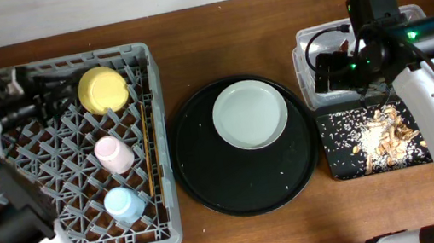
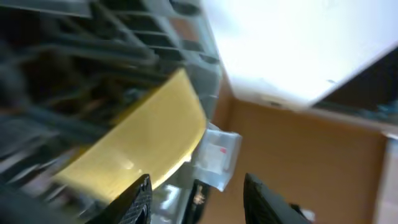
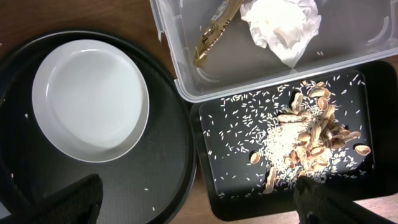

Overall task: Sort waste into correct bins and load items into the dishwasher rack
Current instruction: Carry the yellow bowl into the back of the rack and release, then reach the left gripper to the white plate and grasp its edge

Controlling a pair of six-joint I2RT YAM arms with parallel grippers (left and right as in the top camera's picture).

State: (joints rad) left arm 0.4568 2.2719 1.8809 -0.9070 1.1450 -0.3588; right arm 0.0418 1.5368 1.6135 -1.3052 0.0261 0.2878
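The grey dishwasher rack [image 1: 71, 238] holds the yellow bowl [image 1: 102, 89], pink cup [image 1: 114, 154], light-blue cup [image 1: 124, 204] and the chopsticks [image 1: 150, 149] along its right side. My left gripper [image 1: 58, 93] is open just left of the bowl [image 2: 143, 143], with empty jaws [image 2: 199, 202]. The pale plate [image 1: 250, 115] lies on the round black tray [image 1: 249, 194]. The clear tub [image 3: 348, 50] holds the napkin [image 3: 280, 25] and wrapper [image 3: 214, 31]. The black rectangular tray [image 3: 236, 155] holds food scraps [image 3: 311, 143]. My right gripper [image 3: 199, 205] is wide open and empty above the tub's front edge [image 1: 320, 78].
Rice grains are scattered over the rectangular tray and a few lie on the round tray [image 3: 161, 155]. The tub [image 1: 309, 43] and rectangular tray [image 1: 335, 164] sit one behind the other at the right. Bare wooden table shows between the trays and along the front.
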